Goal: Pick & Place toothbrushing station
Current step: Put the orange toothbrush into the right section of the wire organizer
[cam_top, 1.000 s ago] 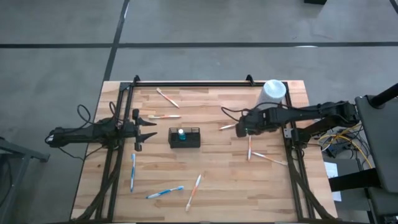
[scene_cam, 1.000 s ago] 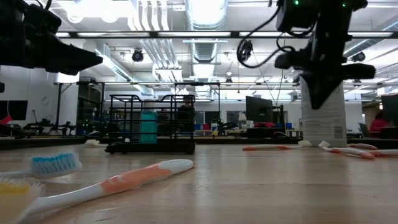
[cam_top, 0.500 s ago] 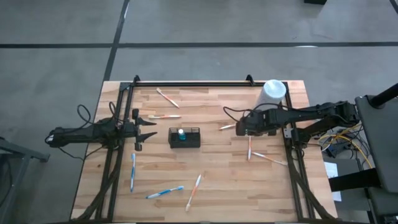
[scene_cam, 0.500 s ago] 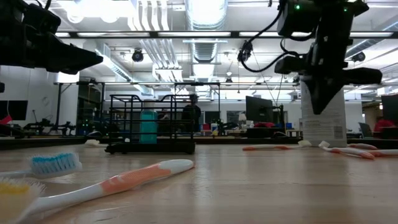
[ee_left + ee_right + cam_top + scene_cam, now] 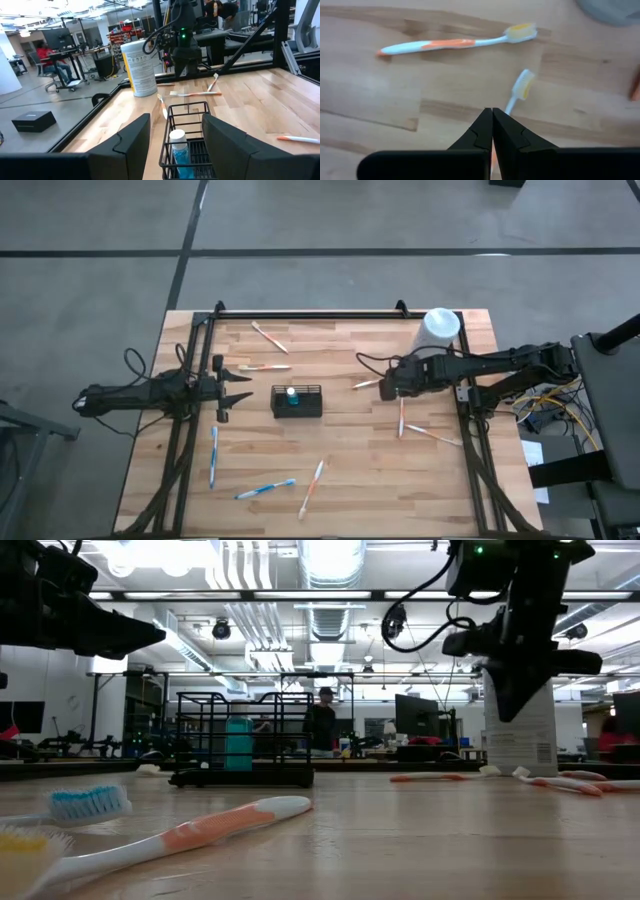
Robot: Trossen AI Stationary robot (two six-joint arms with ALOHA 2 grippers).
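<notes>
I see the toothbrushing station [image 5: 297, 400], a low black wire basket, standing near the middle of the worktop [image 5: 340, 480], a little toward the left side. A small blue bottle with a white cap [image 5: 178, 147] stands inside it.

My left gripper [image 5: 238, 387] waits just beside the basket's left end, its fingers [image 5: 125, 142] spread open and empty, pointing at the basket without touching it.

My right gripper [image 5: 386, 387] hangs above the worktop on the right half, near the white canister [image 5: 438, 332] at the far right corner. Its fingers [image 5: 482, 131] are pressed together with nothing between them. Under it lie two orange-handled toothbrushes: one [image 5: 460, 42] flat on the wood, another [image 5: 517, 90] with its handle running beneath the fingertips.

More toothbrushes are scattered about: an orange one [image 5: 313, 485] and a blue one [image 5: 265, 489] near the front edge, another blue one [image 5: 213, 455] toward the left edge, two more [image 5: 266, 350] near the far edge.
</notes>
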